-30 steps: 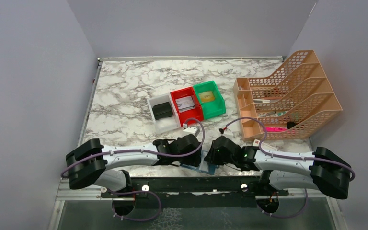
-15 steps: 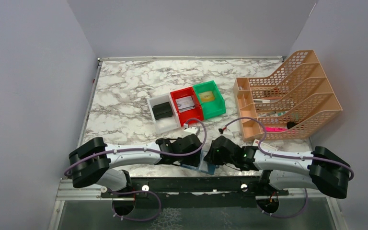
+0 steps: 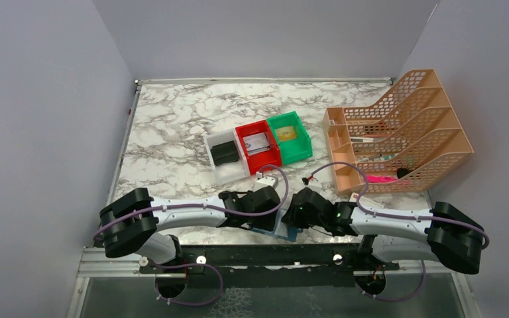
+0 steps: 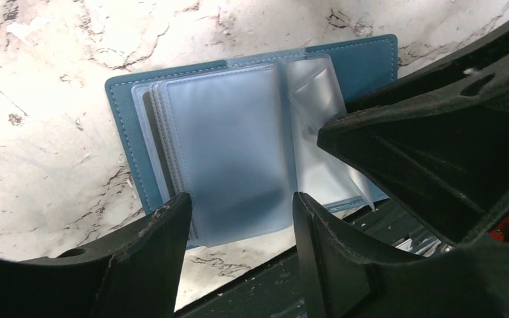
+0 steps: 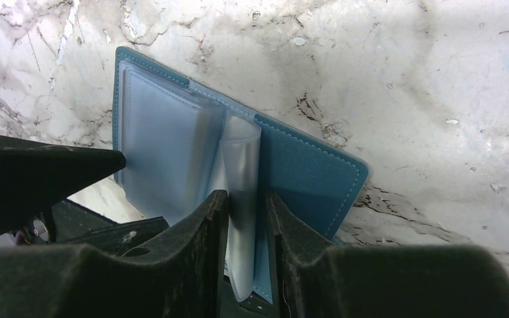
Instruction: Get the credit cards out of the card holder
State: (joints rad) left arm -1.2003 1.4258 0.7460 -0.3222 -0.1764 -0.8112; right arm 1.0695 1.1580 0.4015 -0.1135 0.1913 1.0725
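I'm holding the right fingers part open around a card holder (image 5: 311, 179) sleeve (image 5: 242, 165), left fingers (image 4: 146, 265) spread above; next, find a card's edge.

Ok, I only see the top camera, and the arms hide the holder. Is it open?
Observer: Yes, the holder lies open, flat on the table.
Operator: What's the right claw doing?
Observer: The right claw is part open around one clear sleeve, standing it up.
Operator: And the left one?
Observer: The left claw is open, lined up with the flat sleeve stack.
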